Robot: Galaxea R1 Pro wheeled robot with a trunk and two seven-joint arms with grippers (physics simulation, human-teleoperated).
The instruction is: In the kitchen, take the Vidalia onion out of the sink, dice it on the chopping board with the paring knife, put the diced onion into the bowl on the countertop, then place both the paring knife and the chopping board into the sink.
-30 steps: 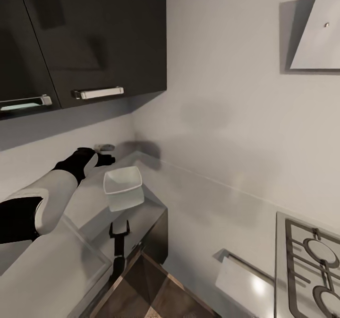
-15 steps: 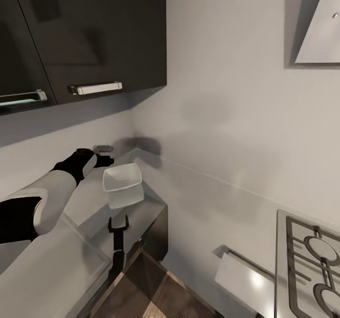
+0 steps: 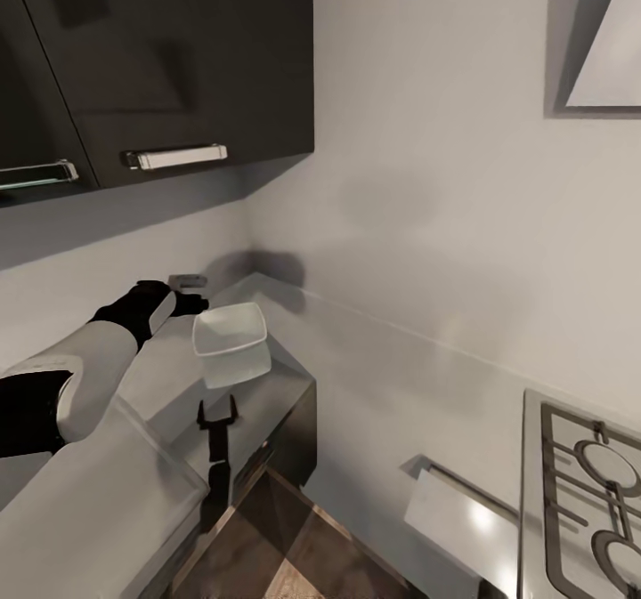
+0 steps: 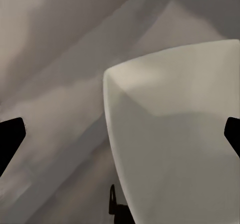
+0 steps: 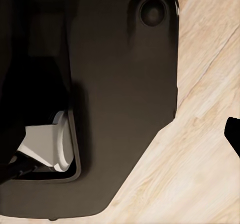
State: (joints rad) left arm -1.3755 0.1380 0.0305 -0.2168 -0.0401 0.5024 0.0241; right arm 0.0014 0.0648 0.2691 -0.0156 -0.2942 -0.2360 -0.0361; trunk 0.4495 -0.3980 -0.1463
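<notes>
The left arm is reaching out along the table [image 3: 267, 385], and its jaws [image 3: 198, 303] are hovering just beyond the far-left rim of the one white bowl [image 3: 231, 341]; the left wrist view is showing both fingertips spread wide, with the bowl [image 4: 175, 134] sitting between and below them. The right jaws [image 3: 218, 414] are hanging open at the table's near edge, further from the bowl. One bowl and two arms are showing

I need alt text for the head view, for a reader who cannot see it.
The robot's left arm reaches over a grey countertop beside a shallow white bowl, in a kitchen corner under glossy black cabinets. The right pincer hangs open below the counter edge; a stove shows at lower right.
</notes>
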